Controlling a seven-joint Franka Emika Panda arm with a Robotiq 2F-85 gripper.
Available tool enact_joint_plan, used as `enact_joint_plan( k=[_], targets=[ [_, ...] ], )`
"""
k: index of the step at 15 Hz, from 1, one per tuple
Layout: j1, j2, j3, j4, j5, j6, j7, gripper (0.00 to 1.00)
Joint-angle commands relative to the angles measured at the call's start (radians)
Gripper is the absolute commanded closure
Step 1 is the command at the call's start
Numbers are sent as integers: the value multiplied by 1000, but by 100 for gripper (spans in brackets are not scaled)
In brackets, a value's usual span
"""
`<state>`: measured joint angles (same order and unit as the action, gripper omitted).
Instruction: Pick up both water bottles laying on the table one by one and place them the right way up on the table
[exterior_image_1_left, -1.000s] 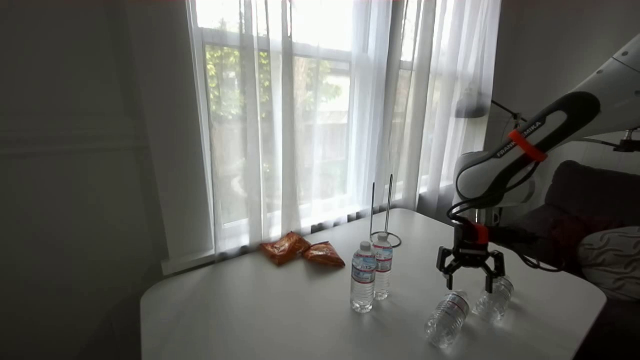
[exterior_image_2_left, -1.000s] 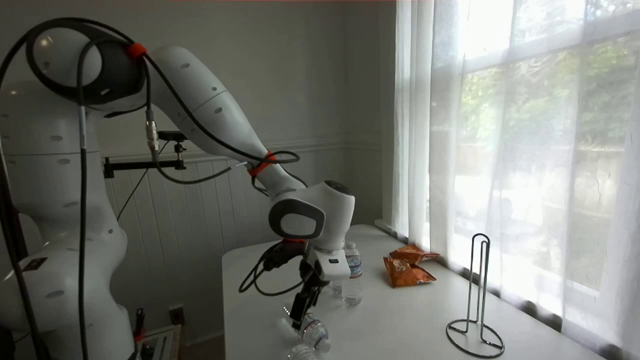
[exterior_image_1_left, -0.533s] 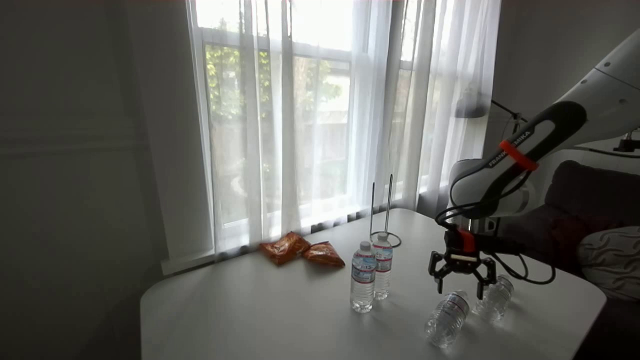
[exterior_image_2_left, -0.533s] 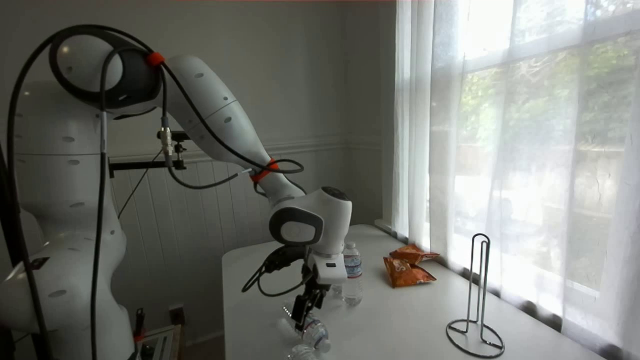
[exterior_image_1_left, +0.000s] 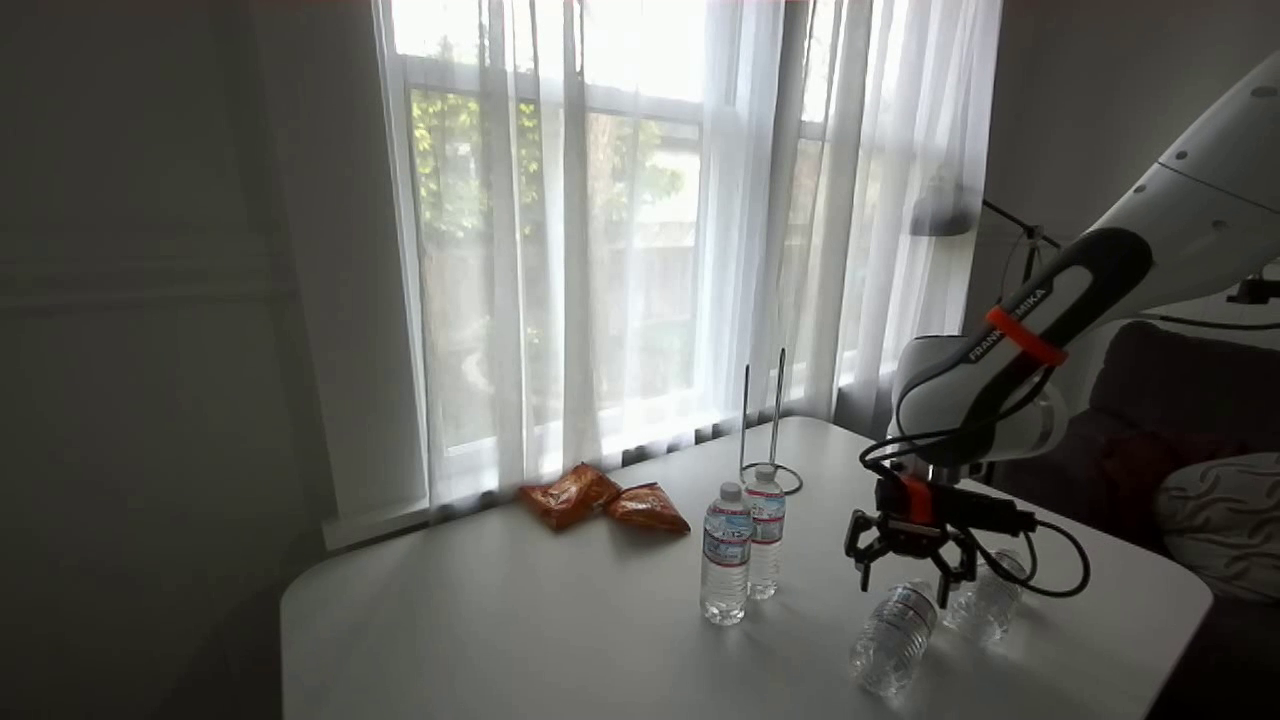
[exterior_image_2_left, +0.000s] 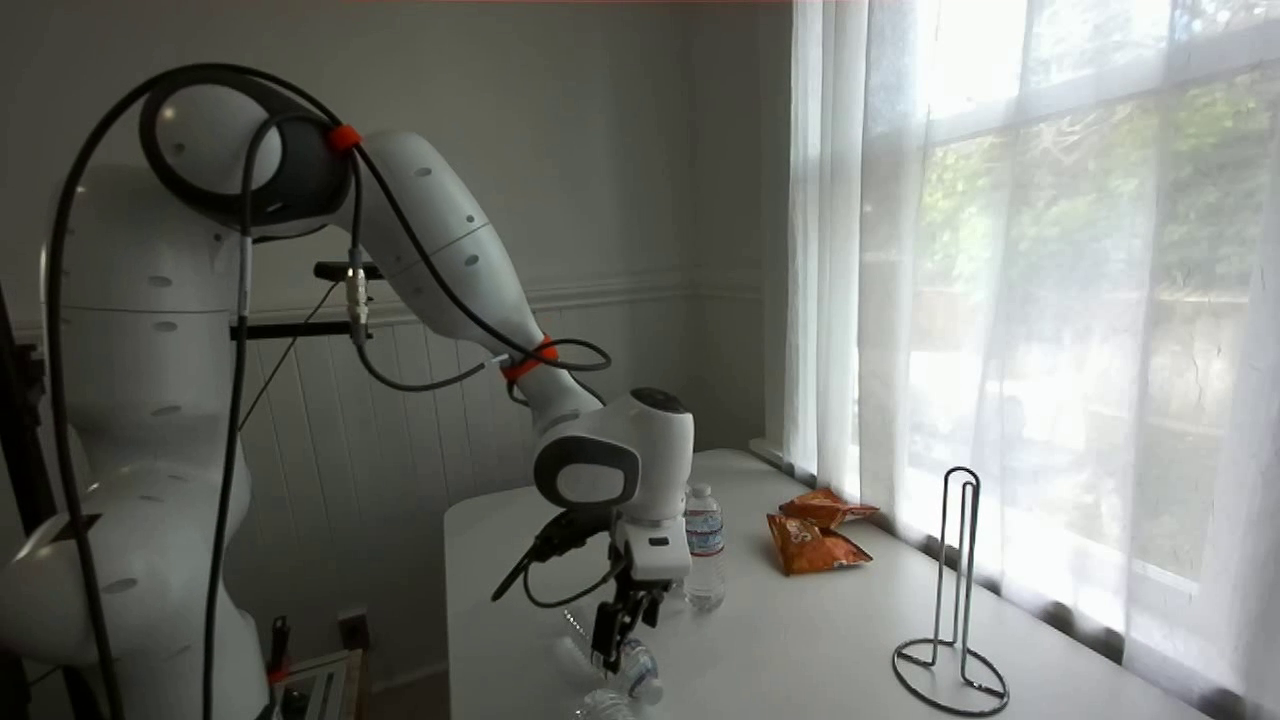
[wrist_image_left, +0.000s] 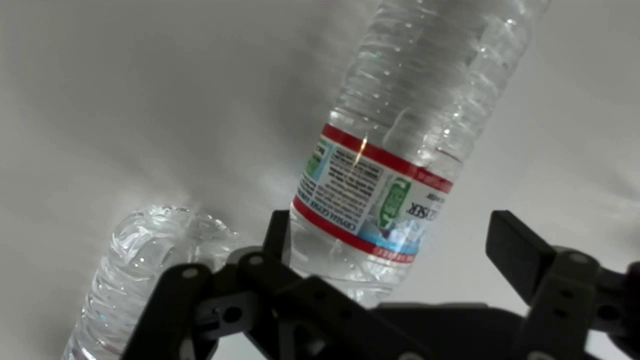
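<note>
Two clear water bottles lie on the white table (exterior_image_1_left: 500, 640). In an exterior view, the nearer lying bottle (exterior_image_1_left: 893, 645) is just below my gripper (exterior_image_1_left: 904, 588); the farther lying bottle (exterior_image_1_left: 985, 605) is partly behind it. In an exterior view, a lying bottle (exterior_image_2_left: 640, 672) is partly hidden by my gripper (exterior_image_2_left: 628, 640), and another (exterior_image_2_left: 605, 706) is cut off at the bottom edge. In the wrist view, my gripper (wrist_image_left: 390, 230) is open, with a red-banded bottle (wrist_image_left: 400, 150) between the fingers, nearer the left one. The second bottle (wrist_image_left: 135, 275) lies lower left. Caps are hidden there.
Two similar bottles stand upright, one in front (exterior_image_1_left: 726, 555) and one behind (exterior_image_1_left: 766, 530). Orange packets (exterior_image_1_left: 572, 496) lie near the window. A wire stand (exterior_image_2_left: 965, 580) stands on the table by the curtains. A couch with a cushion (exterior_image_1_left: 1220, 520) is beyond the table.
My open gripper has moved down and toward the nearer lying bottle, leftward in an exterior view. The lying bottles, upright bottles and packets have not moved.
</note>
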<state>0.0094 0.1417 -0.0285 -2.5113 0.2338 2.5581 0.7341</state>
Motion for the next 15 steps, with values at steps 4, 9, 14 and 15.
enact_joint_plan(
  k=[4,9,14,15],
  targets=[
    [25,23,-5,-17,-11,82,72,0],
    [33,40,-9,-13,-30,80,92,7],
    [43,61,-24,7,-61,95,132,55],
    [46,60,-26,12,-73,94,141,60]
  ],
)
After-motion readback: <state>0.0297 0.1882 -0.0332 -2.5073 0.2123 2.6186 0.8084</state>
